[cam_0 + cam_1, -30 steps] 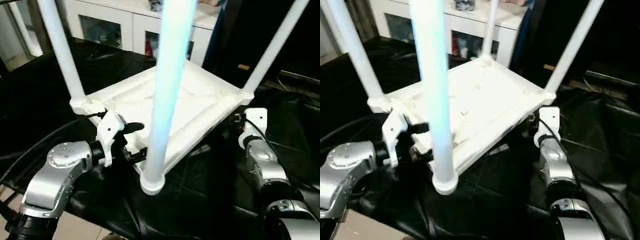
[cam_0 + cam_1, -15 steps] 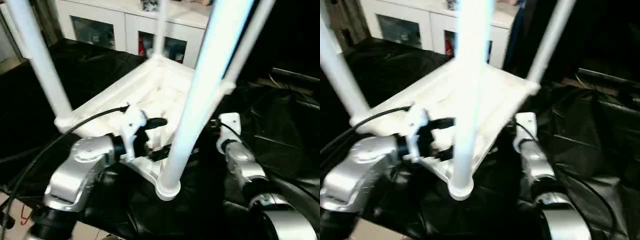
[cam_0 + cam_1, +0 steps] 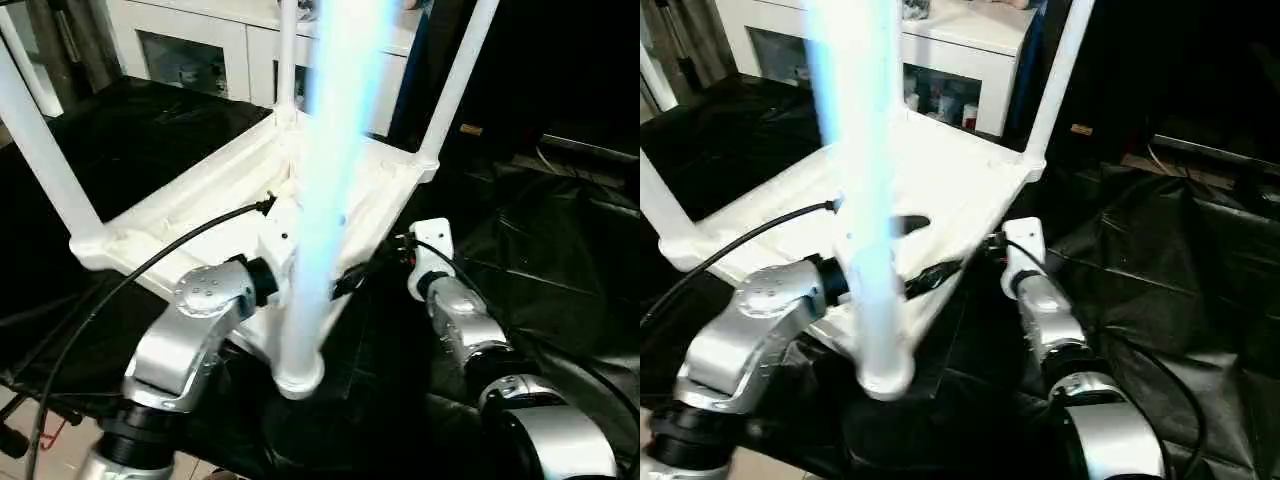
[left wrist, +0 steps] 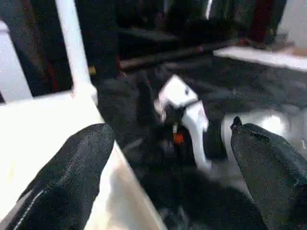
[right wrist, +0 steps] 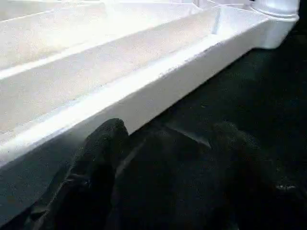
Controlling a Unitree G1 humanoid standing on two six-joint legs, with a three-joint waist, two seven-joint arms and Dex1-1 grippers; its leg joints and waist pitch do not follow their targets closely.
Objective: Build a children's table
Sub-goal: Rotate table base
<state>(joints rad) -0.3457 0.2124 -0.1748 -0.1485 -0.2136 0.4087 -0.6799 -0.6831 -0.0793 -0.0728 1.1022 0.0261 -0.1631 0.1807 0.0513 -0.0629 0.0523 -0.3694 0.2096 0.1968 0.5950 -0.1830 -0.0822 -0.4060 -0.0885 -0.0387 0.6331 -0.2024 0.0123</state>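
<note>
Black sheeting (image 3: 560, 250) covers the surface before a white cabinet (image 3: 215, 45).

A black crinkled sheet (image 3: 560, 260) covers the supporting surface. The children's table (image 3: 200, 215) lies on it upside down, its ribbed underside facing up and its white tube legs (image 3: 40, 150) rising from the corner sockets. At the near edge, pale floor (image 3: 60, 460) shows below the sheet

Your head cameras looked down at the upturned white plastic children's table (image 3: 190, 215), centre to twelve o'clock; both wrist cameras sat close against its rim.
</note>
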